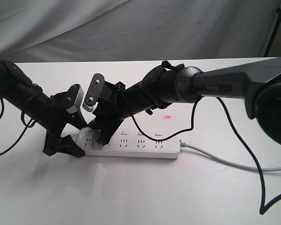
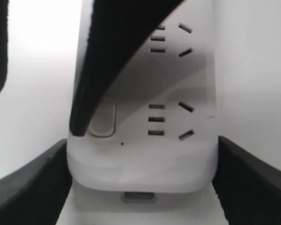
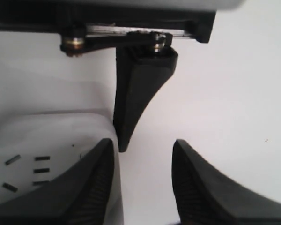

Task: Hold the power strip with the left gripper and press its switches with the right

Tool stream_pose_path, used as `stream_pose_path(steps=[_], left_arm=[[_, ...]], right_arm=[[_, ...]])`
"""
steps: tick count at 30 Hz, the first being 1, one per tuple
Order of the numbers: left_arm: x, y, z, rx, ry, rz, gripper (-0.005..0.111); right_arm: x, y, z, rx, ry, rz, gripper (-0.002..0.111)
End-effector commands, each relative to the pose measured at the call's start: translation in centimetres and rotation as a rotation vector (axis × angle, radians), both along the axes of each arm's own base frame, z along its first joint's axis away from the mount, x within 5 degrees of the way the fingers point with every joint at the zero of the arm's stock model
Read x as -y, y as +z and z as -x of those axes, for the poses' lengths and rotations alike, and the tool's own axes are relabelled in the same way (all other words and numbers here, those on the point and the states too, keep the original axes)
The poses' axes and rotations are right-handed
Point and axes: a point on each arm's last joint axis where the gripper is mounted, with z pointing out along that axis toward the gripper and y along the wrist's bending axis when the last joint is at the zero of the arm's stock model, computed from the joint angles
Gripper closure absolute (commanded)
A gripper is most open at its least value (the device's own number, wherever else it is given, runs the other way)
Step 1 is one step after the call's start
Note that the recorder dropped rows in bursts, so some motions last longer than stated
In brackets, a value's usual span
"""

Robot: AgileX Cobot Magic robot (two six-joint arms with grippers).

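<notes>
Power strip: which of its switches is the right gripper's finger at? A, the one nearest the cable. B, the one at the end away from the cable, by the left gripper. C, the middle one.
B: the left wrist view shows a finger of the right gripper at the last switch of the power strip, at the end the left gripper holds; the cable leaves the far end.

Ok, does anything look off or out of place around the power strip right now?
Only a faint red patch on the table beyond the power strip, plus a reddish tint at its cable end. Probably light rather than a spill. The strip lies flat.
</notes>
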Motion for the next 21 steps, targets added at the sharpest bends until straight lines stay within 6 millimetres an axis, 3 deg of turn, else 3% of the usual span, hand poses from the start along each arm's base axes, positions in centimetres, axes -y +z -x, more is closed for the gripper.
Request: stream_pose_path(steps=[1, 21], left_arm=[[0.05, 0.31, -0.13, 0.008, 0.000, 0.004, 0.050], [0.05, 0.31, -0.13, 0.008, 0.000, 0.004, 0.050]], right_arm=[[-0.46, 0.63, 0.45, -0.003, 0.022, -0.015, 0.069], [-0.70, 0.59, 0.58, -0.013, 0.019, -0.027, 0.069]])
